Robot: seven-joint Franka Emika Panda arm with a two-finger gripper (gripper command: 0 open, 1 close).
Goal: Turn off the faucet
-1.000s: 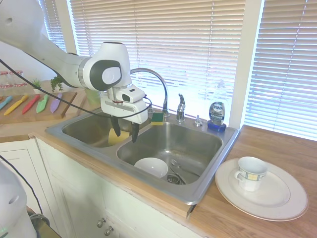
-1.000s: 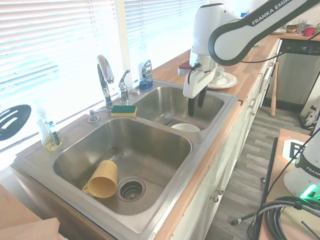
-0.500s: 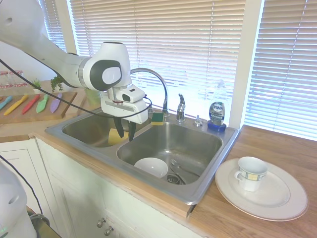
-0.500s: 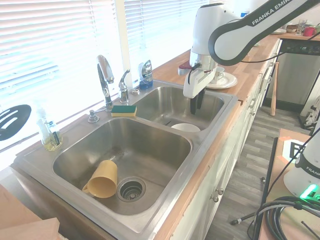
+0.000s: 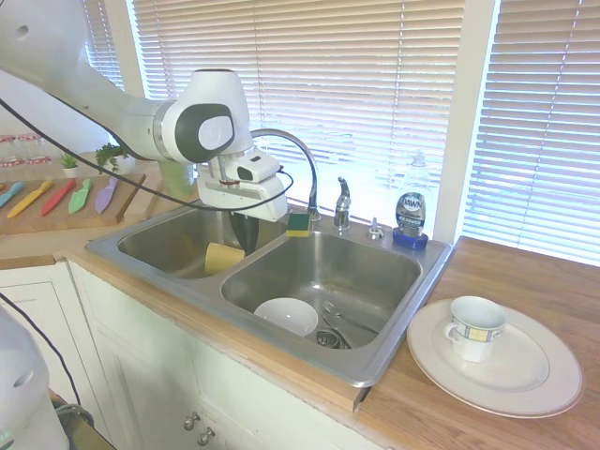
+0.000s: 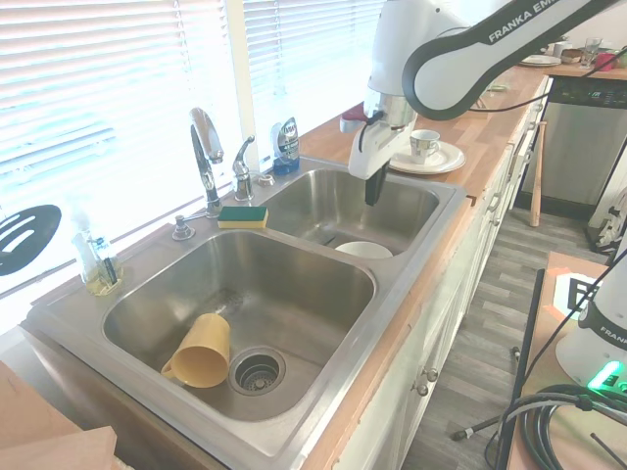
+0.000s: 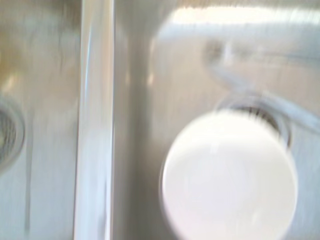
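A: On the back rim of the steel double sink [image 5: 380, 352], behind the divider between the two basins, stands the faucet [image 5: 300, 169]. It is bright chrome, with a tall thin arched spout and a short upright lever handle [image 5: 342, 201] just beside it.

B: Any writing you can read?

A: On the white arm [image 6: 509, 29], the second exterior view shows "FRANKA EM" in white on the dark band; the rest is cut off. The clear soap bottle [image 5: 410, 217] by the window has a blue label, with "DAWN" on it in white.

B: Where is the gripper [image 6: 372, 192]?

A: Above the basin that holds the white bowl [image 5: 286, 315], near the divider, well apart from the handle. The jaws point down, pressed together, with nothing between them.

B: What else is there?

A: A green and yellow sponge [image 6: 243, 215] lies on the rim at the foot of the faucet. A yellow cup [image 6: 199, 351] lies on its side in the other basin beside its drain. On the wooden worktop [image 5: 525, 281] a mug [image 5: 476, 327] stands on a white plate [image 5: 539, 375]. The wrist view, blurred, shows the bowl and the divider from above.
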